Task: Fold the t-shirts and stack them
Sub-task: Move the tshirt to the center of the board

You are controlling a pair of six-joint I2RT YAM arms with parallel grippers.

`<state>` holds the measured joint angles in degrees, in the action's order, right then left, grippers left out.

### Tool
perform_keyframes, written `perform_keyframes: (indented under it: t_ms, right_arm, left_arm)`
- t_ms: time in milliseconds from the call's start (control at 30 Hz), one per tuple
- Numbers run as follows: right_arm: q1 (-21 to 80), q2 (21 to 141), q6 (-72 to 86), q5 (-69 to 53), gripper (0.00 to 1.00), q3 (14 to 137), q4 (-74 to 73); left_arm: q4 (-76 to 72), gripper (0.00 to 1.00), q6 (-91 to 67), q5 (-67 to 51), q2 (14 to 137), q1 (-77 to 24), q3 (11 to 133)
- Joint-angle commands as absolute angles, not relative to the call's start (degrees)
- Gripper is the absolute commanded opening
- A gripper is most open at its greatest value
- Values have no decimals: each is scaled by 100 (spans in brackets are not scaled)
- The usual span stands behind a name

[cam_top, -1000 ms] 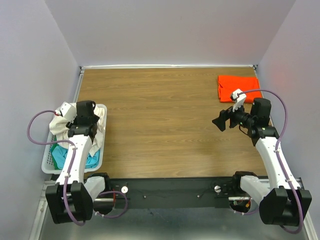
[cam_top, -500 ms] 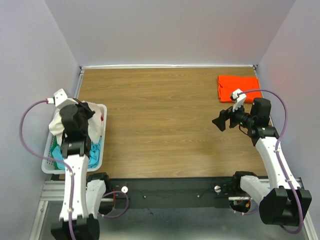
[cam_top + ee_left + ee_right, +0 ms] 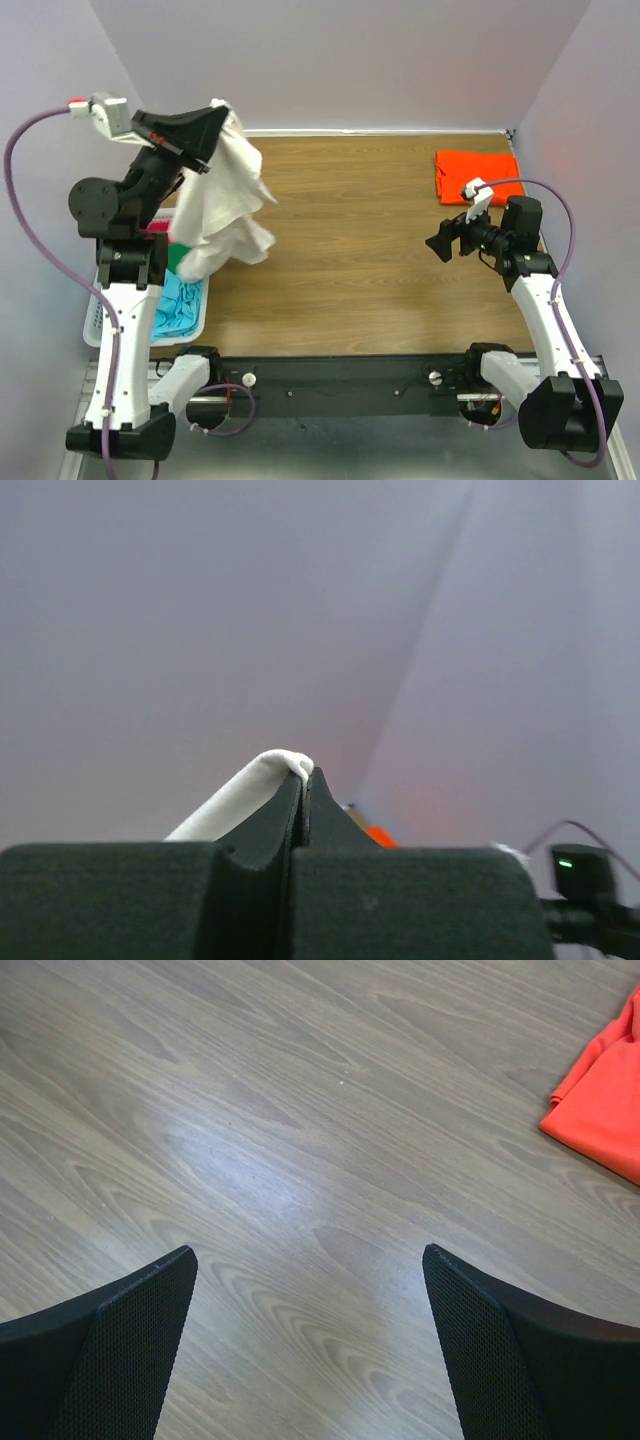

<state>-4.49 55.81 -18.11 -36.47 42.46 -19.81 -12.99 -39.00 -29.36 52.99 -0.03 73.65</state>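
High over the table's left side, my left gripper (image 3: 215, 115) is shut on a cream-white t-shirt (image 3: 222, 200), which hangs down in bunched folds. In the left wrist view a white fold of that t-shirt (image 3: 250, 790) is pinched between the closed black fingers (image 3: 320, 810). A folded orange t-shirt (image 3: 477, 172) lies at the table's far right; its corner (image 3: 605, 1110) shows in the right wrist view. My right gripper (image 3: 440, 242) hovers open over bare wood near it, nothing between its fingers (image 3: 130, 1340). Light blue (image 3: 180, 310), green and crimson cloth sit in the basket.
A white lattice basket (image 3: 95, 325) stands at the table's left edge below the left arm. The brown wooden table (image 3: 350, 240) is walled by pale purple panels on three sides. A purple cable loops from each arm.
The left gripper closed on the cream-white t-shirt in the basket and rose high, pulling it out and to the right. The right arm has not moved.
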Motion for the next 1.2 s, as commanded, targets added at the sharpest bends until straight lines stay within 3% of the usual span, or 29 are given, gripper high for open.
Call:
perform_keyframes:
  t_ms: [0, 367, 467, 733, 833, 867, 900, 1033, 1167]
  right_arm:
    - [-448, 5608, -1863, -3446, 100, 4201, -1969]
    - [-545, 5687, -1828, -3191, 100, 4201, -1925]
    - [-650, 5678, -1811, -3059, 100, 4201, -1890]
    - [-984, 5713, -1767, -2883, 100, 4192, -1872]
    - [-993, 5801, -1775, -3005, 100, 4175, -1881]
    - [-993, 5827, -1793, -3067, 100, 4157, -1890]
    - [-993, 5853, -1828, -3172, 100, 4140, -1890]
    - [-993, 6064, -2240, -4416, 100, 4174, -2328]
    - [-984, 6283, -3388, -5568, 100, 4228, -3249]
  left_arm:
    - [-1881, 0, -4254, -3525, 5588, -1059, 8084]
    - [-2372, 0, -4351, -3094, 6389, -3277, 8210]
    - [-2496, 0, -4359, -2858, 6460, -3454, 7666]
    - [-2628, 2, -4683, -1267, 5959, -3105, 4363]
    - [-2628, 32, -5018, -1178, 5985, -2700, 3281]
    - [-2689, 54, -5019, -1169, 5933, -2472, 3070]
    - [-2681, 60, -4949, -1169, 5872, -2391, 2919]
    - [-1736, 68, -4273, -853, 5327, -2232, 3180]
    - [-899, 69, -3429, -1132, 5378, -2241, 4023]
